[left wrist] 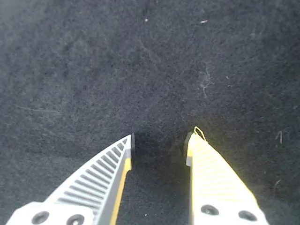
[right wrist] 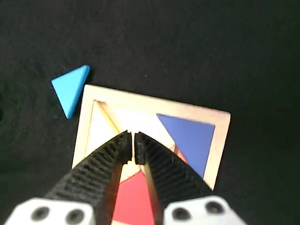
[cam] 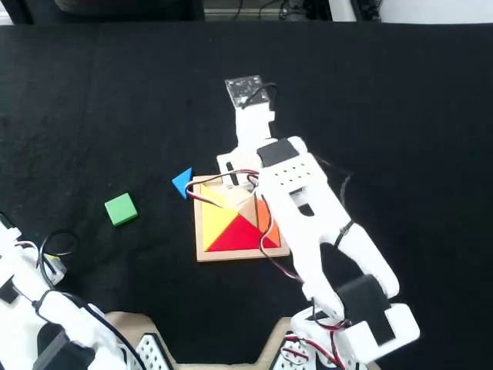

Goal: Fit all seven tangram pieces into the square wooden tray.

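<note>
Black cloth [cam: 385, 116] covers the whole table, flecked with lint and fine threads in the left wrist view. Beyond the far edge there is a thin strip of pale room with dark cables. At the near edge, a light wooden board [cam: 127, 320] carries the arm bases.

Square wooden tray [cam: 231, 255] sits near the table's centre, partly filled:
- yellow triangle [cam: 216, 214] and red triangle [cam: 235, 235], edge to edge
- orange piece [cam: 266, 216], partly under the arm
- dark blue triangle [right wrist: 190, 136] in one corner

A pale patch lies beside the yellow triangle; I cannot tell whether it is bare floor or another piece.

Two pieces lie outside the tray. The light blue triangle [cam: 182, 183] is just beside a far corner of the tray; contact cannot be judged. The green square [cam: 121, 209] lies flat on the cloth, well apart to the left.

Right arm [cam: 323, 223] stretches from the near edge across the tray. The right gripper [right wrist: 132, 139] hangs over the tray's interior, black fingers [right wrist: 110, 157] drawn together to a hairline gap with nothing seen between them.

Left arm [cam: 31, 301] is folded at the near left corner. The left gripper [left wrist: 159, 145] points at bare cloth, fingers spread, holding nothing.
</note>
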You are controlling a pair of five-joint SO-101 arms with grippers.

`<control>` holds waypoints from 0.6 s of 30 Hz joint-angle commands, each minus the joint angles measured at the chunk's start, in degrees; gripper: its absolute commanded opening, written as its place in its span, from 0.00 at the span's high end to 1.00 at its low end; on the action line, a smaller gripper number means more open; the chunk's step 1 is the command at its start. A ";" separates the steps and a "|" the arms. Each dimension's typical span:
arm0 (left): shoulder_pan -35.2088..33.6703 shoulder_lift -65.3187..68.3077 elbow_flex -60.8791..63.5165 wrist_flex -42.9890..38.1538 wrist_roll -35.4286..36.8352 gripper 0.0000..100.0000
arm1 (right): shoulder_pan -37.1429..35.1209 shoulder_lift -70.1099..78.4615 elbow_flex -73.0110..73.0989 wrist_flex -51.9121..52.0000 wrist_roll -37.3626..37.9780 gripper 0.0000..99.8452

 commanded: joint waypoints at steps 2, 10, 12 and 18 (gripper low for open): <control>1.19 -0.70 0.13 -0.35 0.26 0.80 | -0.53 5.67 -2.51 -1.76 1.58 0.99; 2.42 -0.70 0.22 -0.35 0.26 0.80 | -2.11 12.35 -5.58 1.76 1.23 0.99; 2.51 -0.70 0.22 -0.35 0.26 0.80 | -2.02 12.62 -5.67 1.93 1.23 0.99; 2.51 -0.70 0.22 -0.35 0.26 0.80 | -1.93 12.70 -3.65 1.76 1.58 0.99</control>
